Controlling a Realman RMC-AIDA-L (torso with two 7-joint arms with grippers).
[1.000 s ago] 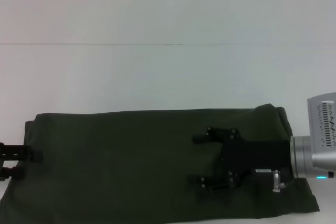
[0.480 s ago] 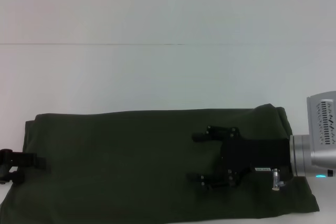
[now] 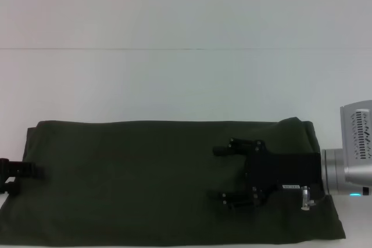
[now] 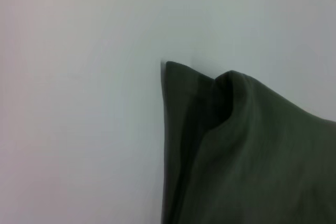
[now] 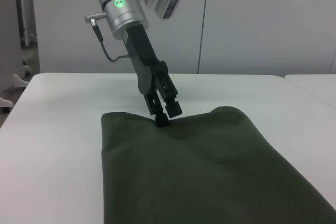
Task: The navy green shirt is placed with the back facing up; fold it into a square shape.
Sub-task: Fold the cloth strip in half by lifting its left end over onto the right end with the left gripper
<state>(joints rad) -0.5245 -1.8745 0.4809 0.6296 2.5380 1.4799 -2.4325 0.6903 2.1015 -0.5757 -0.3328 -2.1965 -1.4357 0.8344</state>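
Head view: the shirt lies on the white table as a long dark green band, plain side up. The right gripper rests over its right half, fingers spread apart and holding nothing. The left gripper is at the left end; its grip cannot be judged here.

Left wrist view: a raised, layered cloth corner.

Right wrist view: the left gripper appears pinched on the far hem. Advice: lift both ends evenly and fold along a straight crease.
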